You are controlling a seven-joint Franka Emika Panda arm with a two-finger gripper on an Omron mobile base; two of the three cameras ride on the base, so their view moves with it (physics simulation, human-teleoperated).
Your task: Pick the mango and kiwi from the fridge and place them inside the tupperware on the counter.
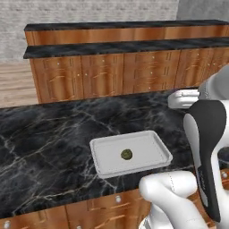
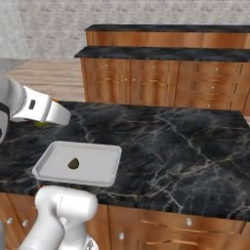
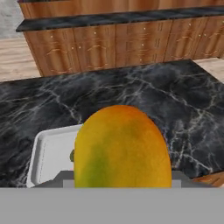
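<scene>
Mango point(image 3: 122, 146) sits closest to the hand camera, orange-yellow with a green patch low on its left side, held right at the tool and covering the fingertips. Tool is judged closed on the mango, since the fruit hangs at the tool mouth with nothing under it; the jaws themselves are hidden behind the fruit, so their gap cannot be read.

Just beyond and below the tool lies the tupperware point(image 1: 152, 157), pale grey, shallow, raised rim, resting on the black marble worktop point(image 1: 44, 134) near its front edge. Kiwi point(image 1: 126, 154) lies inside the tupperware, roughly at its middle, dark olive. In the hand view the tray's left part shows behind the mango, with a dark sliver beside the fruit that is probably the kiwi.

Farther out: the two-tiered back counter point(image 1: 125, 47) with brown cabinet doors, then wooden floor.

Step in hand (judgement): kiwi is done; mango is being carried to the tray, second and last placement. Tool is short of the tray and to its near side.

Next move calls for: advance over the tray, lower toward a bare patch beside the kiwi, then release. Risk: a round fruit may roll and knock the kiwi.
</scene>
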